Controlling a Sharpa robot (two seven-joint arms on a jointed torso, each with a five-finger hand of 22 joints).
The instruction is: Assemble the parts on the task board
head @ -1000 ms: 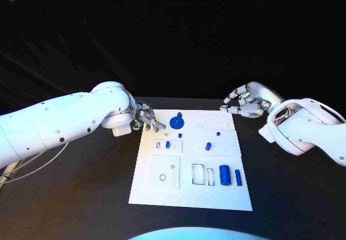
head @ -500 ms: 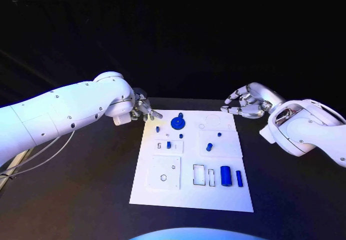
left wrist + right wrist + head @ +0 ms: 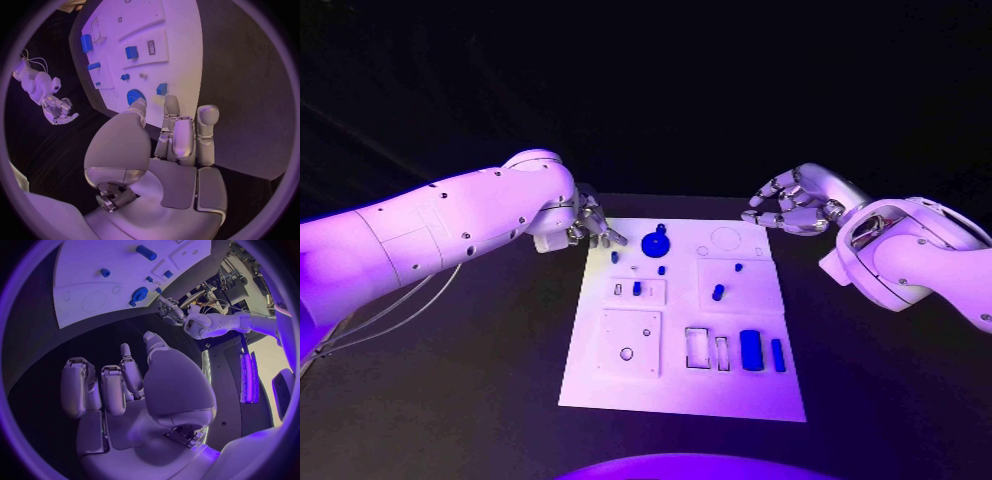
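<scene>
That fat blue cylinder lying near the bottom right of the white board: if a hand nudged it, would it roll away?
Probably, if nudged sideways: the blue cylinder looks round and lies on its side on the flat task board. It looks solid and stiff, so it should not bend. The slimmer blue bar right beside it might stop a roll that way.

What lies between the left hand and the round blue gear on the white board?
In the head view, only bare white board lies between the left hand and the gear.
</scene>
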